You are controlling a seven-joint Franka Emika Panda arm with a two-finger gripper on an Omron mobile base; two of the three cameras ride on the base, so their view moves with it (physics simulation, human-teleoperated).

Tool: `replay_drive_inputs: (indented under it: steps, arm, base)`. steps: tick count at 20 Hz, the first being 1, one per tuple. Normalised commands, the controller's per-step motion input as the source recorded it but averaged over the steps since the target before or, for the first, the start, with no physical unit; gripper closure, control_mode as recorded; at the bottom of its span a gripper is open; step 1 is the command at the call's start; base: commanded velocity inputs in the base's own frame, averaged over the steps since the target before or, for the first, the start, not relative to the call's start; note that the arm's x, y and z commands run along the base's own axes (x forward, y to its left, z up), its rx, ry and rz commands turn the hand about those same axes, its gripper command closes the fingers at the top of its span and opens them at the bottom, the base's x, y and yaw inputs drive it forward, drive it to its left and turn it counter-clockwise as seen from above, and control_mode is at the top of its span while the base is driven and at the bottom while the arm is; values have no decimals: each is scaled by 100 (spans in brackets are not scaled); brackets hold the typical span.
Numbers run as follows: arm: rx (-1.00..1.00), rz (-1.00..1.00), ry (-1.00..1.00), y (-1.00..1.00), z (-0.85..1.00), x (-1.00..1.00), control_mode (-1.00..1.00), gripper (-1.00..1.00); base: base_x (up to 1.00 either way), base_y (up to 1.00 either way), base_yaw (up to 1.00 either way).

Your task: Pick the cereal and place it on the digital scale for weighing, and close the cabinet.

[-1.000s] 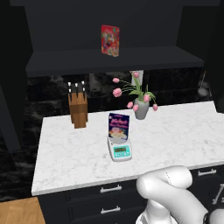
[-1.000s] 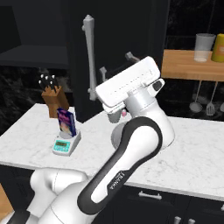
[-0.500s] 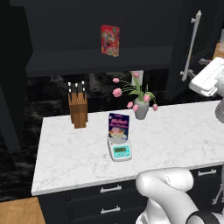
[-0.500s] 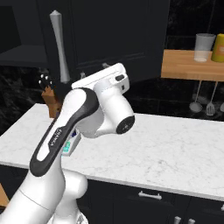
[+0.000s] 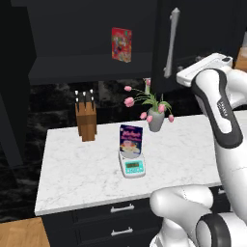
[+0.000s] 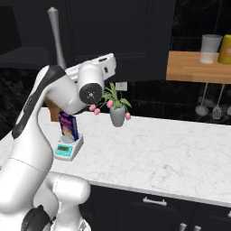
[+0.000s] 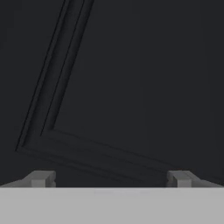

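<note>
The cereal (image 5: 131, 140) is standing upright on the digital scale (image 5: 132, 165), out on the white counter (image 5: 72, 178) in front of the flower vase (image 5: 155, 120). So the weighing half looks done from here, and what's left is the cabinet (image 5: 77, 38). The red cereal box (image 5: 121, 44) sits back on its shelf, knife block (image 5: 86, 121) down to the left.

Now I'm on the door! My gripper (image 7: 109, 178) is spread wide, holding nothing, and pointed square at the black panelled face of the door, with the groove of the panel running slantwise across the hand view. The door's silver handle (image 5: 171, 43) stands up just left of my wrist in the left base view.

Against a second ago: the handle has travelled well across toward the cabinet opening in both base views, so the door is swinging in, and my arm has swept over with it. Cereal and scale haven't budged. The shelf is still exposed, so I judge the door not yet shut.
</note>
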Motion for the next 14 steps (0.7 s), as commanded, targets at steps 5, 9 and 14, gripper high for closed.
replay_drive_inputs:
  steps: [5, 9, 14]
  arm:
    - [1, -10, 2, 3, 0, 78, -100, -100]
    - [5, 0, 0, 0, 0, 53, -100, -100]
    - [1, 0, 0, 0, 0, 45, -100, -100]
  base:
    - [0, 0, 0]
    - [0, 0, 0]
    - [0, 0, 0]
